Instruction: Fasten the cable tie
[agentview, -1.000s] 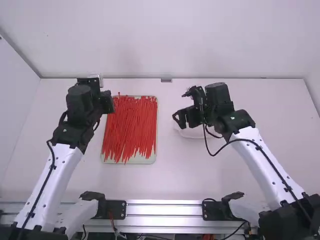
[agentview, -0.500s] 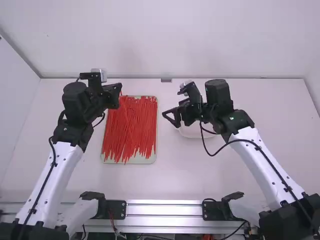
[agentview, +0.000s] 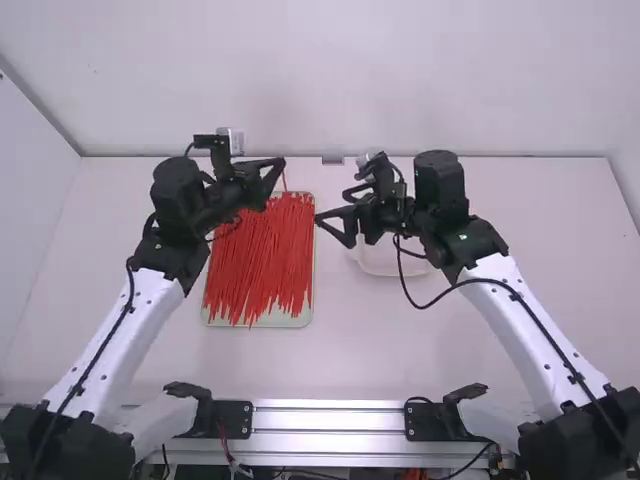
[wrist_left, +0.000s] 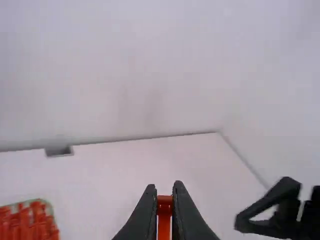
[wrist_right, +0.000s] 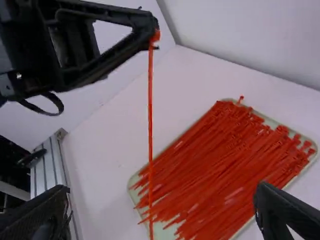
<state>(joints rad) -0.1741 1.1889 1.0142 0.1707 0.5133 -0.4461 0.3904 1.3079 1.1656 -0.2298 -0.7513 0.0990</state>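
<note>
My left gripper (agentview: 276, 166) is raised above the far right corner of the tray and is shut on one end of a red cable tie (wrist_right: 149, 125), which hangs straight down from its fingertips (wrist_right: 151, 31). The left wrist view shows the tie (wrist_left: 164, 216) pinched between the two fingers. My right gripper (agentview: 333, 210) is just to the right of it, level with the tie and pointing toward it, open wide with nothing between its fingers (wrist_right: 282, 212). It also appears as a dark shape (wrist_left: 272, 215) in the left wrist view.
A pale green tray (agentview: 258, 322) holding dozens of loose red cable ties (agentview: 262, 255) lies left of the middle. A white bowl (agentview: 385, 260) sits under my right arm. The back wall is close behind both grippers.
My left gripper has swung up and to the right, carrying the tie from the tray's left side to its right corner. My right gripper has moved left toward it.
</note>
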